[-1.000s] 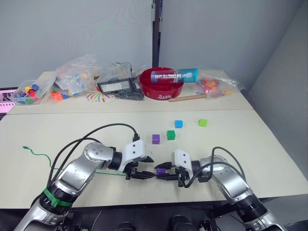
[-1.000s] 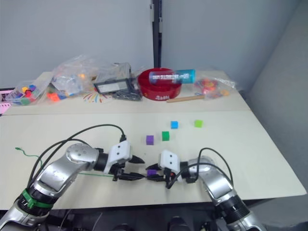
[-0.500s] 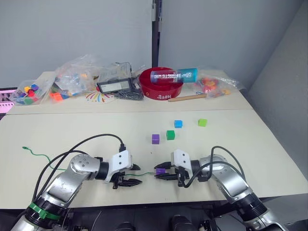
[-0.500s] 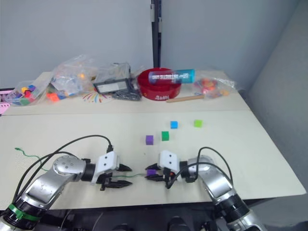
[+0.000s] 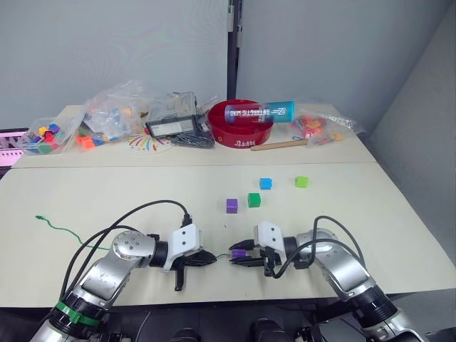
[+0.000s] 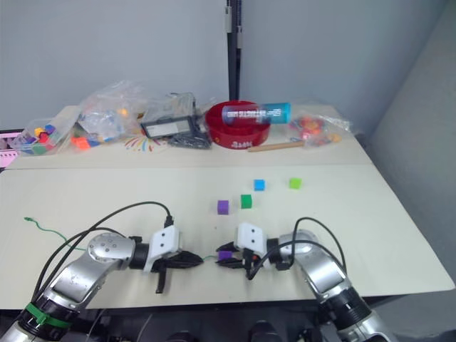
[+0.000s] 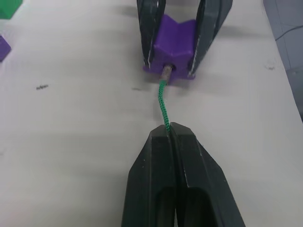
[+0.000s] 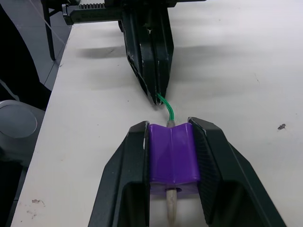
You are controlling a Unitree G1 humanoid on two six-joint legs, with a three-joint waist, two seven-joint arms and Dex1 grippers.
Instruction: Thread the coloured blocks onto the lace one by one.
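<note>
Lace [image 7: 163,106] through purple block [image 8: 172,152], both grippers clamped.

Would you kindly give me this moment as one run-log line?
left gripper: shut on thin green lace | right gripper: shut on small purple plastic cube | pale tip through cube

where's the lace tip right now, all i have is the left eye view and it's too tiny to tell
Observer: The pale tip pokes out of the near face of the purple block that the right gripper clamps, so it has gone through.
Operator: ok and is the left one holding the lace
Observer: Yes, the left gripper is pinched shut on the green lace, close to the block.
Operator: any slack between them
Observer: A short curved stretch of lace runs from those fingertips into the block's hole.
</note>
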